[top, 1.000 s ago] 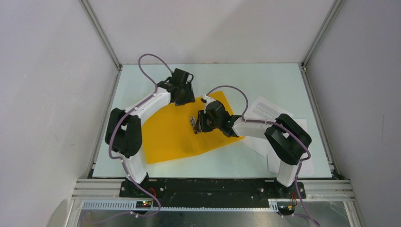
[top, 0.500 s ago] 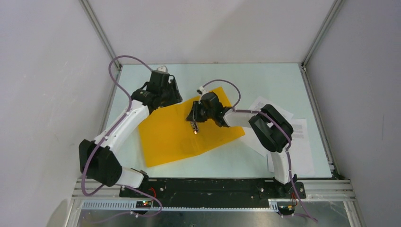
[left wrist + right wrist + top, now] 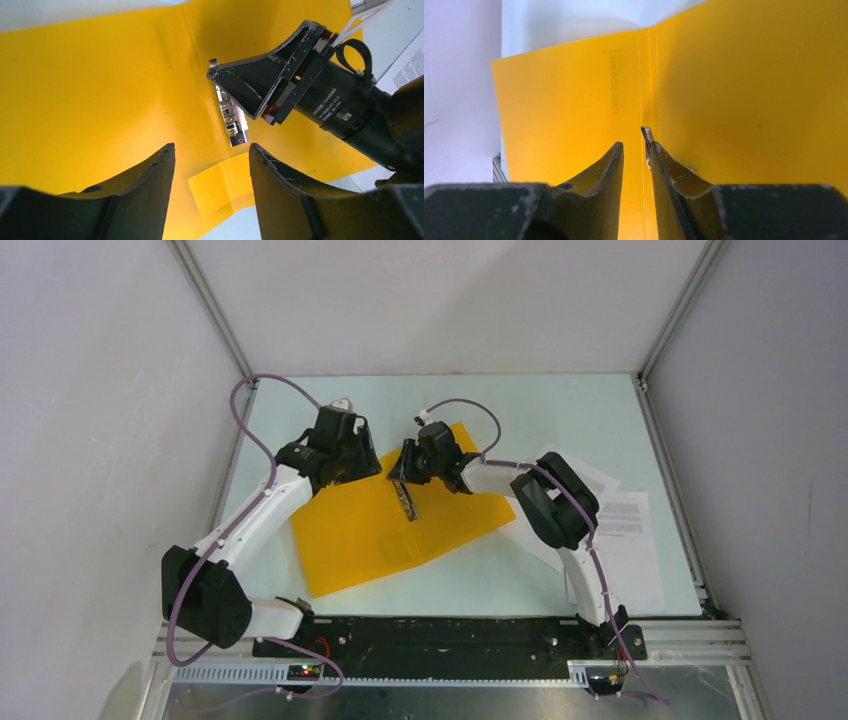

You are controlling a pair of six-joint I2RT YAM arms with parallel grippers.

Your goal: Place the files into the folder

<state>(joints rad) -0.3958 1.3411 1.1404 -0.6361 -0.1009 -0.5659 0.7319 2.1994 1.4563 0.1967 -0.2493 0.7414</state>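
Note:
The orange-yellow folder (image 3: 370, 535) lies open on the table, with its metal clip (image 3: 407, 502) along the spine. My right gripper (image 3: 401, 475) sits at the clip's far end. In the right wrist view its fingers (image 3: 636, 144) stand a narrow gap apart over the spine of the folder (image 3: 734, 75), and the clip's tip (image 3: 645, 134) lies against the right finger. My left gripper (image 3: 360, 470) is open and empty over the folder's far left part. Its view (image 3: 210, 150) shows the folder (image 3: 100, 90), the clip (image 3: 232, 120) and the right gripper (image 3: 216, 71). The files (image 3: 625, 515) lie to the right of the folder.
White walls and aluminium posts (image 3: 212, 310) enclose the pale table (image 3: 560, 400). The right arm's elbow (image 3: 545, 502) hangs over the folder's right edge and the sheets. A small yellow pocket flap (image 3: 220, 187) sits at the spine's near end.
The left gripper drew back to the left and its arm rose toward the left wall. The right gripper slid along the spine to the clip's far end, uncovering the clip.

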